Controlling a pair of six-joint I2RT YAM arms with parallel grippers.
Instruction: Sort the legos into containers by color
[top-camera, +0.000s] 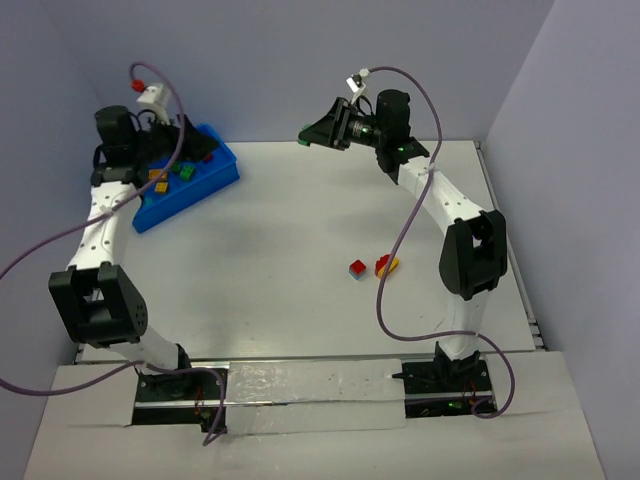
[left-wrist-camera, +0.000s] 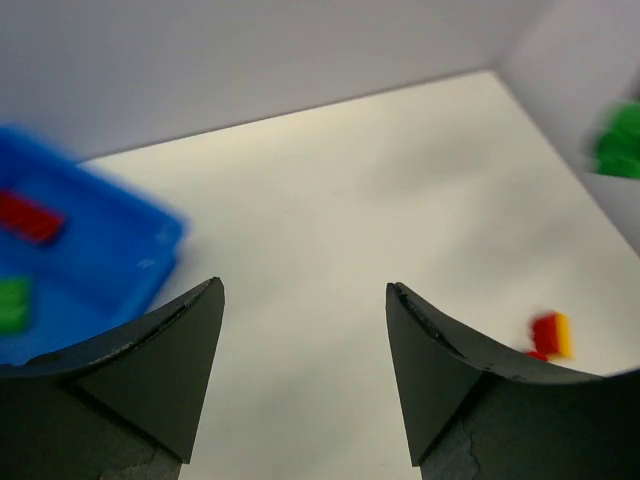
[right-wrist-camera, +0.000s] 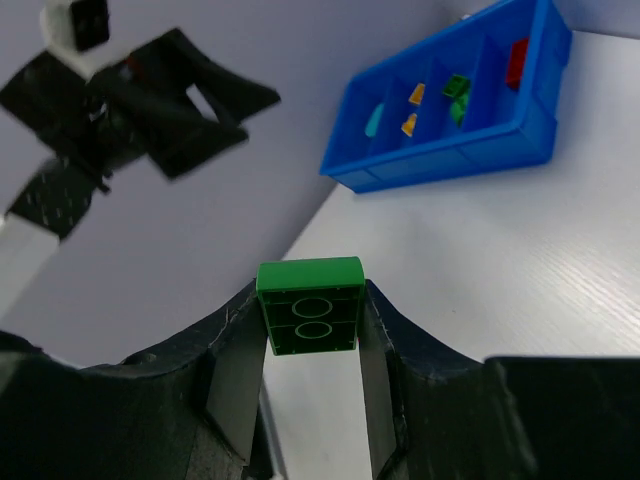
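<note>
Green lego (right-wrist-camera: 310, 318) is clamped between the fingers of the right gripper (right-wrist-camera: 311, 292), whose jaws are narrowed to the brick's width. The brick's hollow underside faces the wrist camera. We note this gripper is raised off the table (top-camera: 300, 220) near its far edge, pointing toward the left arm.

Blue bin (top-camera: 192, 192) sits at the table's far left corner, well apart from the right gripper. Left gripper (left-wrist-camera: 305, 292) hangs at the bin, jaws standing apart with nothing between them (that wrist view is blurred, but the gap is plain).

Bin contents, from the right wrist view:
- a red lego (right-wrist-camera: 517, 62)
- two green legos (right-wrist-camera: 457, 92)
- two yellow-orange legos (right-wrist-camera: 415, 95)
- a teal lego (right-wrist-camera: 373, 120)

Each colour lies in its own compartment, as far as we can tell.

On the table in front of the right arm lie a red-and-teal lego (top-camera: 357, 269) and, just beside it, a red-and-yellow lego (top-camera: 386, 265).
</note>
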